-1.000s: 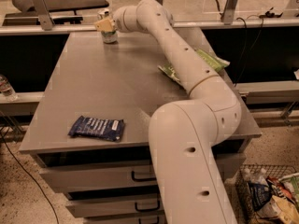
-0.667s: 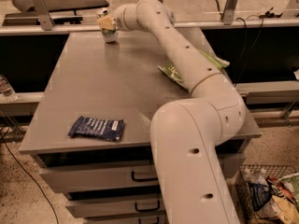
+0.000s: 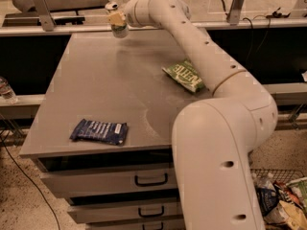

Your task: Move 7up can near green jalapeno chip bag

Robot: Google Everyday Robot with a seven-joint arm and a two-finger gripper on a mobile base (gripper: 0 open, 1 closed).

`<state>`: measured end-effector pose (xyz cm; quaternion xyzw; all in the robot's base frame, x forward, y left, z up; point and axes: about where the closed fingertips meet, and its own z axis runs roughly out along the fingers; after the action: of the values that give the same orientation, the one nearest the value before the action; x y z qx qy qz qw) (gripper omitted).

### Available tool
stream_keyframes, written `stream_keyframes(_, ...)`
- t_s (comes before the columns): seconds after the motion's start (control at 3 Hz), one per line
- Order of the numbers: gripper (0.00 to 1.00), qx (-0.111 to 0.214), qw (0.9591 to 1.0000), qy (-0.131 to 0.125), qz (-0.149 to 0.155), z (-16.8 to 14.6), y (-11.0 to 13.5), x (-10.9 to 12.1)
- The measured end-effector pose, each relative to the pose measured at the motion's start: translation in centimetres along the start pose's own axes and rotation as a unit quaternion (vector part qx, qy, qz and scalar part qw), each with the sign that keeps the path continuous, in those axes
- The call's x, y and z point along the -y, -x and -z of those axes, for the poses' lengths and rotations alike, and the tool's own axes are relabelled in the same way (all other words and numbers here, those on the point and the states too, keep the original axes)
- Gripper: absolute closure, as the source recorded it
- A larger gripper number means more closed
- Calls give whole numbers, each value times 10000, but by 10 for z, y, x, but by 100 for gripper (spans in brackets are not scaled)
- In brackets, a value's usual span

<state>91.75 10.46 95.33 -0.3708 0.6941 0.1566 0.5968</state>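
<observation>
Green-white 7up can (image 3: 120, 30) | clasped in gripper (image 3: 116, 19) | far edge of table (image 3: 96, 80)

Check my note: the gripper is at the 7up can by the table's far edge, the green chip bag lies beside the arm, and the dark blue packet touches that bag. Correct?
Not quite. The camera view shows the dark blue packet near the front left edge of the table, well apart from the green chip bag. The gripper at the 7up can stands as noted.
</observation>
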Motion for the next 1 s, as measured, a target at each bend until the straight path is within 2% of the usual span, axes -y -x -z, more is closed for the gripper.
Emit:
stream_keyframes(0.33,100,-104,9992,-274,284,54,5,21)
stream_keyframes(0.67,100,-216,9973,-621,324,124,-2,42)
stream_keyframes(1.0,100,-323,9951,-921,140,188,-27,57)
